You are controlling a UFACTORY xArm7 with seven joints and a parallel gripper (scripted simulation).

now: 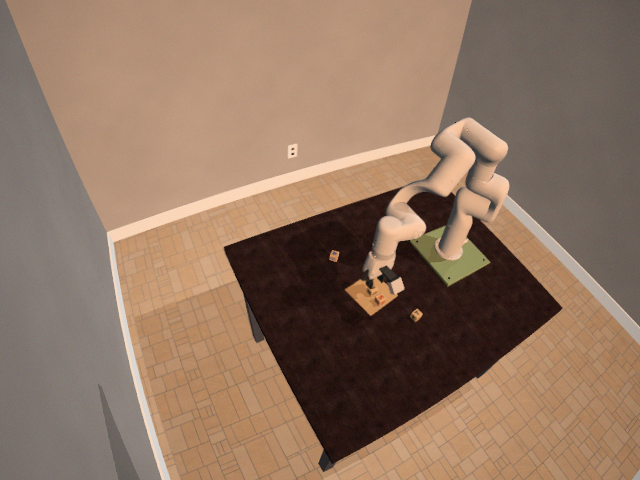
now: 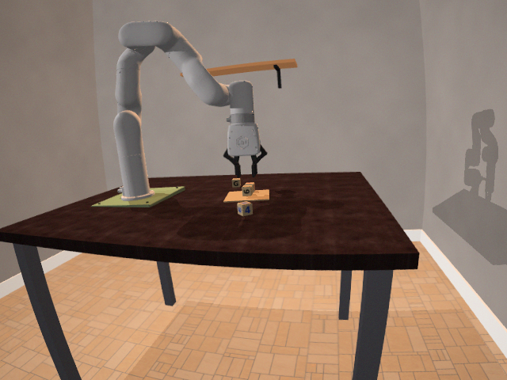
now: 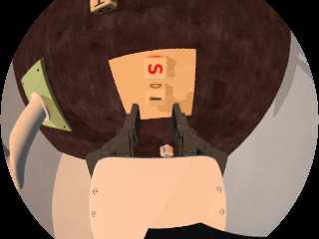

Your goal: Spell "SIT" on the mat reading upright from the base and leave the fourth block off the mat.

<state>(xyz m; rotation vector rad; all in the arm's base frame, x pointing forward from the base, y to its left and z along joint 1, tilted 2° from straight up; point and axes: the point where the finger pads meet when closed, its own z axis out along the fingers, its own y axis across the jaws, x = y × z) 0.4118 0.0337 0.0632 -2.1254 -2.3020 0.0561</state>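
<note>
The wrist view shows the claw (image 1: 375,282) (image 2: 245,176) (image 3: 156,112) partly open, with nothing in it, above the mat (image 1: 359,296) (image 2: 261,196) (image 3: 181,75). The S block (image 1: 381,299) (image 2: 250,185) (image 3: 156,69) and the I block (image 1: 373,291) (image 2: 246,191) (image 3: 156,96) sit flat on the mat, just beside each other. From the base, S is on the left and both letters look upright.

Off the mat are the block with a G side (image 1: 416,315) (image 2: 235,182) (image 3: 103,6), perhaps the T one, and the blue-number block (image 1: 334,255) (image 2: 245,209) (image 3: 166,150). I cannot read its top.

The blocks look light, stiff and hard to break. Flat sides, low down, should be good to pinch; a corner might slip. A cube has no long way, so only its letter tells which way it points. The row runs sideways before the base. T should go right of I.
</note>
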